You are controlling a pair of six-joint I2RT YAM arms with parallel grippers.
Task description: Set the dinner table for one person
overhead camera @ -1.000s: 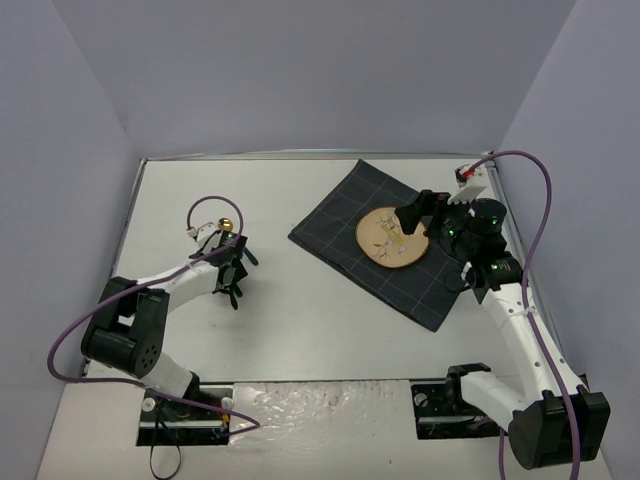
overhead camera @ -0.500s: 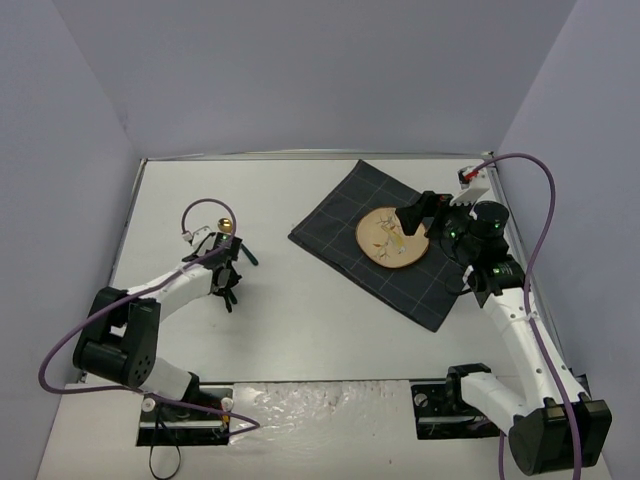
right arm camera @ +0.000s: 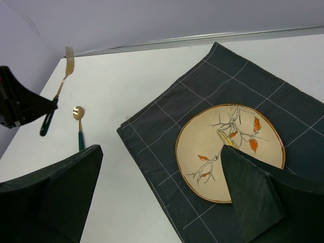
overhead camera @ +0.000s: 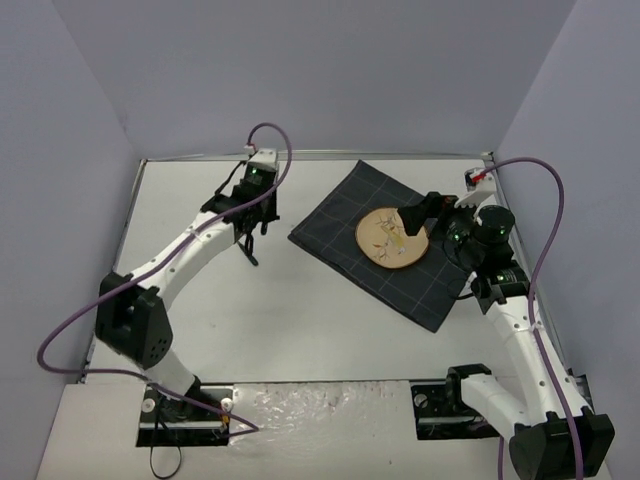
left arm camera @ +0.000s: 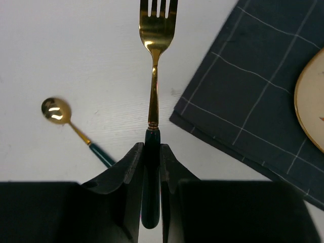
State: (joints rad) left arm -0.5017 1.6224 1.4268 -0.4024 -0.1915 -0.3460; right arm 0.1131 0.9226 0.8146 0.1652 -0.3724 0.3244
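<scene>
Green end of the fork (left arm camera: 153, 86) is all your left fingers (left arm camera: 126, 174) clench — the gold length juts far out, in the air over the desk (overhead camera: 300, 320) that lies under everything. So thin a grip may let it swivel as you lower it, landing crooked on the cloth (left arm camera: 238, 96) edge or the spoon (left arm camera: 54, 110). Your right fingers (right arm camera: 250, 192) gape empty over the plate (right arm camera: 228, 134) — a dip there could shove it.

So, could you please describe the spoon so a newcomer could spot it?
On the white dinner table, look left of the dark checked cloth. The spoon lies there alone: round gold bowl, dark green handle. The matching fork has tines and is clamped between the left fingers.
</scene>
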